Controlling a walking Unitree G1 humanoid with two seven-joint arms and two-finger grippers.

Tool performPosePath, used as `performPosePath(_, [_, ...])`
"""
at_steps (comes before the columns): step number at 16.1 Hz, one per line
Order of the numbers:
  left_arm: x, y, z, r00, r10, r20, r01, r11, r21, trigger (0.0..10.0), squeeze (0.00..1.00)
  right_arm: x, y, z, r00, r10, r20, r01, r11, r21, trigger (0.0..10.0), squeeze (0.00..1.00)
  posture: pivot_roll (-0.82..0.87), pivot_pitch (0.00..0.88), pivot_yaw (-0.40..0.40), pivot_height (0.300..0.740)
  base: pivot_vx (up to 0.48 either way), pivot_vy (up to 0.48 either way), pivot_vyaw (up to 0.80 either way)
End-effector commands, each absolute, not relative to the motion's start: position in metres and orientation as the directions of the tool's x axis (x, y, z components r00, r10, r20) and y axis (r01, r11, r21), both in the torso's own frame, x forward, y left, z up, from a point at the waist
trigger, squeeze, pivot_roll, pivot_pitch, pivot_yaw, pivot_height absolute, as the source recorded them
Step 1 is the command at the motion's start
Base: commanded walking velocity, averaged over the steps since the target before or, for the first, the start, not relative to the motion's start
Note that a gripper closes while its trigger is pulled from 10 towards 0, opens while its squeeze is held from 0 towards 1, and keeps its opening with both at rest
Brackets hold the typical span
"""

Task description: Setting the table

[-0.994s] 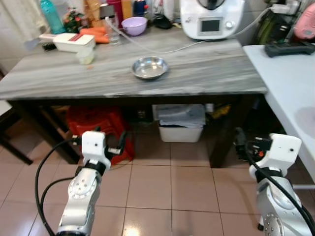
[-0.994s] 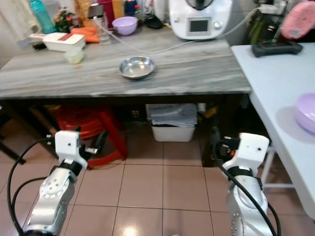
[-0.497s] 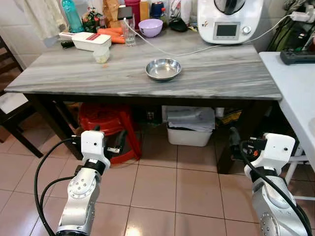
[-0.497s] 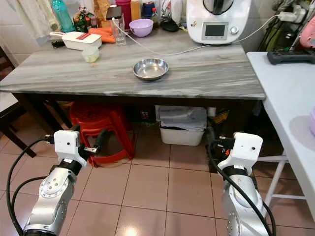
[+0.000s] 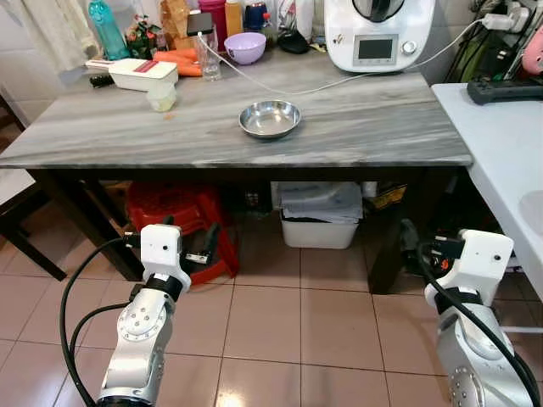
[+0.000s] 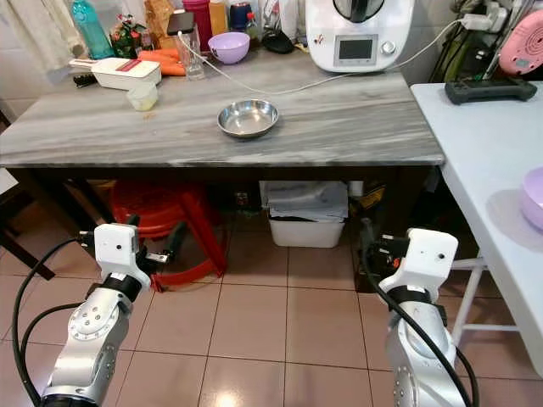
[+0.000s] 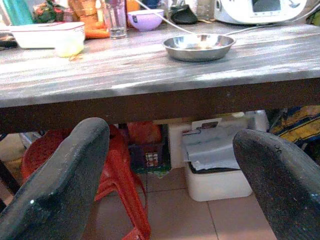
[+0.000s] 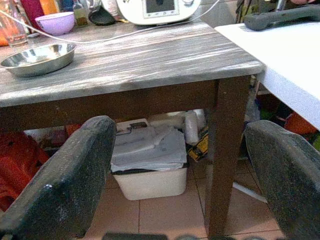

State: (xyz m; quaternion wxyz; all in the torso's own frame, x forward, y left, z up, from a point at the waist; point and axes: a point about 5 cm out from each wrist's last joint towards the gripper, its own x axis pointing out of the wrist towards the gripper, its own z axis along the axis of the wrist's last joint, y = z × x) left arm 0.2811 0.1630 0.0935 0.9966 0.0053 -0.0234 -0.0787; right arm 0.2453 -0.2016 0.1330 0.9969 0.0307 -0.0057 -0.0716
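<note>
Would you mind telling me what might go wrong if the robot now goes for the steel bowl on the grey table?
1. Both tools, left and right, sit open a little higher than the table edge; lowered on the way in, they might strike it.
2. A white cable runs just behind the steel bowl; a reach could snag it and tug the dark-topped glass.
3. The bowl's low, shiny rim may slip from the fingers.
</note>
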Motion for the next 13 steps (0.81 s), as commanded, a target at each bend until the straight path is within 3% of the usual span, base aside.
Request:
performPosePath(1, [0.2806,0.1662,0.0923,0.987,-0.156,0.034,0.155,0.988,0.019,10.0,0.0,0.248,-0.1983,0.1338,0.991,-0.134,0.009,0.133,0.989,0.07,10.0,0.0,-0.14,0.049,0.085,0.74,0.0,-0.24,0.0])
performPosePath(8, [0.2807,0.1648,0.0919,0.987,-0.159,0.032,0.158,0.987,0.018,10.0,0.0,0.2483,-0.1973,0.1341,0.991,-0.134,0.009,0.133,0.989,0.071,10.0,0.0,-0.14,0.051,0.085,0.74,0.0,-0.302,0.0])
performPosePath(13, [0.2806,0.1636,0.0918,0.987,-0.158,0.032,0.158,0.987,0.015,10.0,0.0,0.2486,-0.1977,0.1342,0.991,-0.133,0.01,0.132,0.989,0.07,10.0,0.0,-0.14,0.054,0.081,0.74,0.0,-0.318,-0.38])
